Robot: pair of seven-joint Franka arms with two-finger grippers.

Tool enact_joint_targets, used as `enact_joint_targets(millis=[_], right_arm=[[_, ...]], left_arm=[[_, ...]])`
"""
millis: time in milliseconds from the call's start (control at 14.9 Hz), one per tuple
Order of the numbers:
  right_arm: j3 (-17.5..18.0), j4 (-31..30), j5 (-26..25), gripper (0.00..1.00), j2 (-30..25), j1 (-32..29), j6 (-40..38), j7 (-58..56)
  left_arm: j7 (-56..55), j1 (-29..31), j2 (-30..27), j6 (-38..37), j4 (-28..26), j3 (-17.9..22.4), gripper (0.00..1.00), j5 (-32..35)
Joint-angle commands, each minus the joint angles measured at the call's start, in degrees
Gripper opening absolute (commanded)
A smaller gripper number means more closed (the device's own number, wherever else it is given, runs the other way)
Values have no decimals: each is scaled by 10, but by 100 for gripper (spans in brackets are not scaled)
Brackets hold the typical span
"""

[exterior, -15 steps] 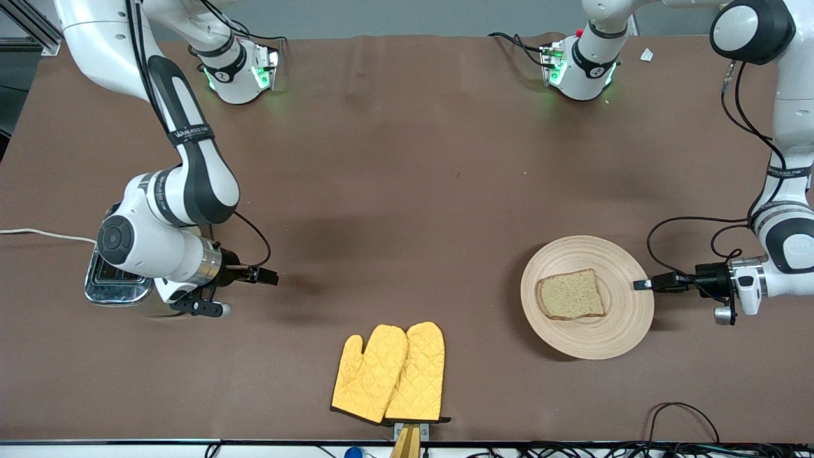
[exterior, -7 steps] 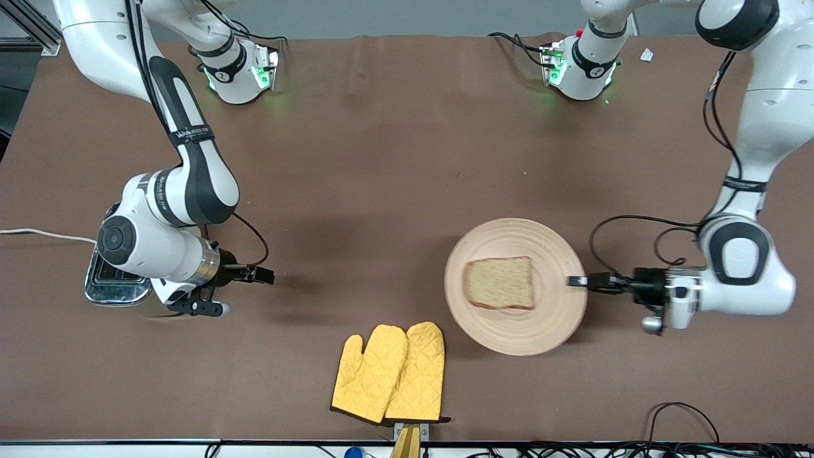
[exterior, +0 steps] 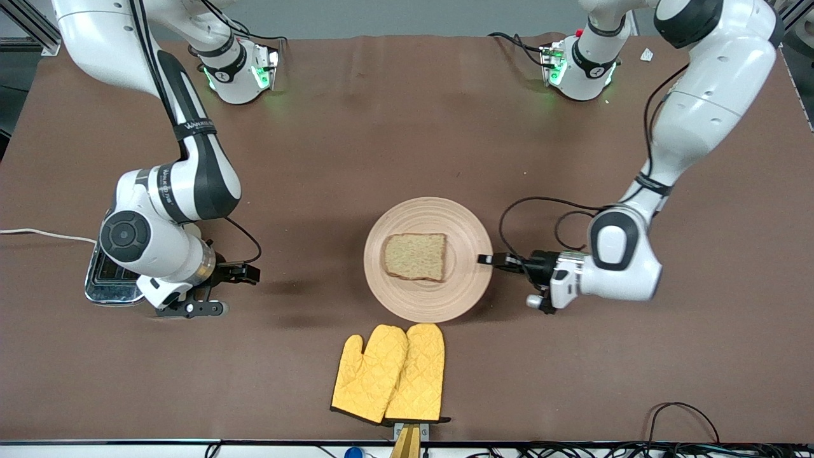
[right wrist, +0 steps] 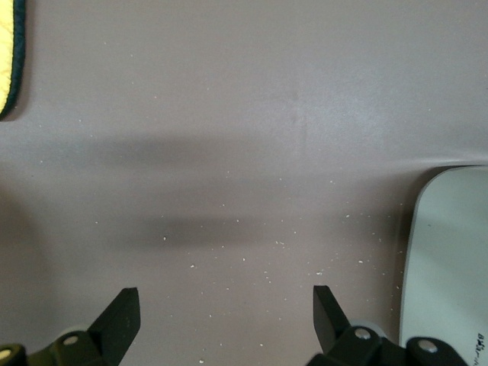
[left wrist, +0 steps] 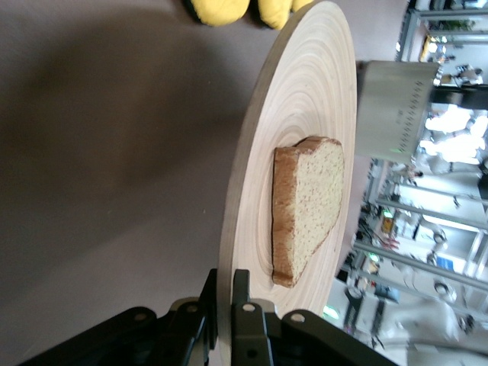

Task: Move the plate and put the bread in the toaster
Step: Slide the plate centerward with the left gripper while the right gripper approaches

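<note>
Spanning the whole view, the brown table [exterior: 407,127] lies below our plate [exterior: 445,222], held in the air over mid-table, just above the yellow mitts [exterior: 389,372]. Our toaster [exterior: 111,286] sits at the right arm's end beside the right gripper [exterior: 245,275], fingers spread and empty. The left gripper [exterior: 488,259] pinches the plate's rim; the bread [exterior: 416,256] lies centred, apart from its fingers.

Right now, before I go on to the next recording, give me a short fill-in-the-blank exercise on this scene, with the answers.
1. The bread lies on the ____.
2. The left gripper is shut on the plate's ____.
3. The right gripper, beside the toaster, is ____.
4. The pair of oven mitts is ____ in colour.

Missing words: plate; rim; open; yellow
</note>
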Motion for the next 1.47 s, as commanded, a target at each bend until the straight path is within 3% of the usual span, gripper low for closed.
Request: enact_joint_targets(millis=[0, 201, 468, 535, 602, 669, 937, 1204, 1405], right_arm=[[3, -4, -11, 100, -4, 1, -5, 7], [3, -6, 43, 100, -4, 22, -7, 37], [3, -41, 47, 100, -4, 73, 42, 121], [4, -59, 48, 100, -4, 73, 64, 121], [4, -75, 49, 100, -4, 78, 83, 121], [4, -85, 55, 100, -4, 83, 96, 124], [4, -104, 87, 100, 9, 121, 107, 149], [1, -104, 83, 100, 15, 161, 119, 232], [0, -119, 82, 90, 19, 173, 132, 240]], left_arm=[[16, -41, -12, 80, -40, -11, 0, -63], [39, -95, -5, 161, -60, -11, 1, -118], [140, -122, 6, 196, -73, -10, 6, -214], [138, -121, 5, 199, -76, -10, 21, -216], [136, -110, 2, 199, -81, -11, 54, -222], [131, -109, -2, 199, -83, -10, 97, -229], [52, -69, -32, 210, -77, -8, 100, -236], [-57, -14, -121, 210, -78, 2, 100, -228], [-119, 39, -153, 207, -77, 2, 100, -122]])
